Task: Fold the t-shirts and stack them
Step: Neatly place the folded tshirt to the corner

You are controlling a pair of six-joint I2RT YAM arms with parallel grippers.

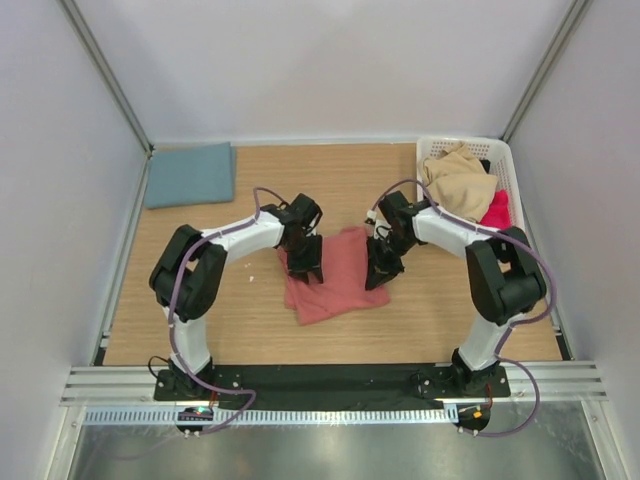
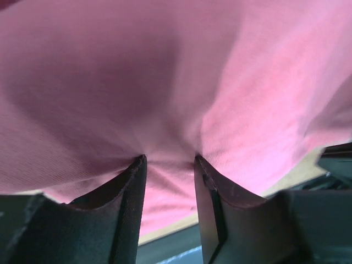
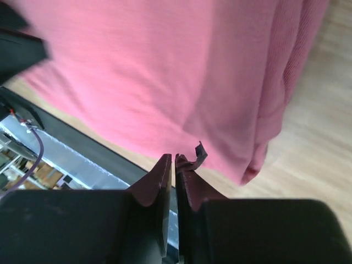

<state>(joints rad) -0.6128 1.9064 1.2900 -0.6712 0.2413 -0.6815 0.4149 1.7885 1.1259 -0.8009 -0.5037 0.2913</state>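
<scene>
Near, mid-table: salmon-red t-shirt (image 1: 335,275) lies loosely half-folded on the table (image 1: 430,320), with an arm at each side edge.

Left gripper (image 2: 169,159): jaws apart, tips just above the cloth. I see no fold clamped.

Right gripper (image 3: 173,158): pinched nearly closed on nothing, with the shirt's edge just beyond its tips.

Handling, my read: light, limp, grippy knit that will sag and bunch. I'd take doubled edges or corners, both sides together.

Far left corner: teal-blue t-shirt (image 1: 190,173), folded flat, is the likely stack base. Far right: basket (image 1: 505,160) holding other cloth.
</scene>
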